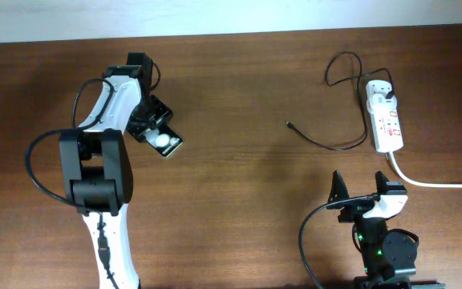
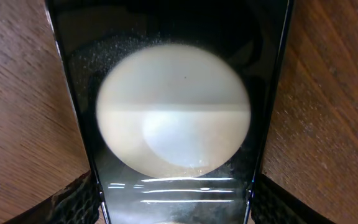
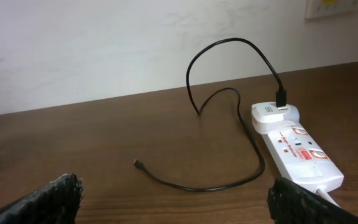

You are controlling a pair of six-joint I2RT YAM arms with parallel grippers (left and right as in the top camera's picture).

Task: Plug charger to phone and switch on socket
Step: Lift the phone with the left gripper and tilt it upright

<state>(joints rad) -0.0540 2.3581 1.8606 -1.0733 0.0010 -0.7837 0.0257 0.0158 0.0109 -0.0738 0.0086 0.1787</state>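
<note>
We see the left gripper (image 1: 159, 135) clamped on the phone (image 1: 169, 145) at ten o'clock on the tabletop (image 1: 239, 201). The right gripper (image 1: 365, 193) gapes wide at five o'clock, and the charger (image 3: 204, 189) trails from the socket (image 1: 387, 122) at two.

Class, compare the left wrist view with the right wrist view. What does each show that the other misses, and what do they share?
Only the left wrist view: the phone, close up, its glossy black face showing a white round spot, between the fingers of the left claw. Only the right wrist view: the charger with its tip lying free, the socket, a pale wall and the open right claw. Both: the brown wooden table and dark finger ends at the bottom corners.
</note>
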